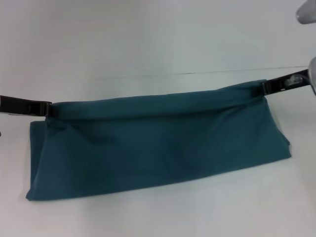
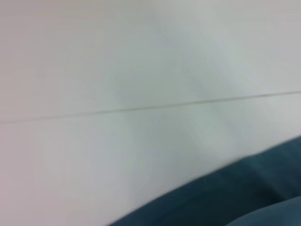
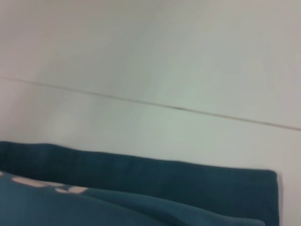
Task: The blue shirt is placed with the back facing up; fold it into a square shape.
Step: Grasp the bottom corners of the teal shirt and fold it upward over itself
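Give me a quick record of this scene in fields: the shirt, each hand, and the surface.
shirt: blue shirt, folded into a long band, far edge lifted
left hand: left hand gripping the shirt's left far corner
right hand: right hand gripping the right far corner, held a bit higher
surface: white table, thin seam line across it
lettering: pale marks visible in the right wrist view

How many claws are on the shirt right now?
2. The left claw pinches the blue shirt at the left end of its lifted far edge; the right claw pinches the right end of that edge. Nothing else is gripping it.
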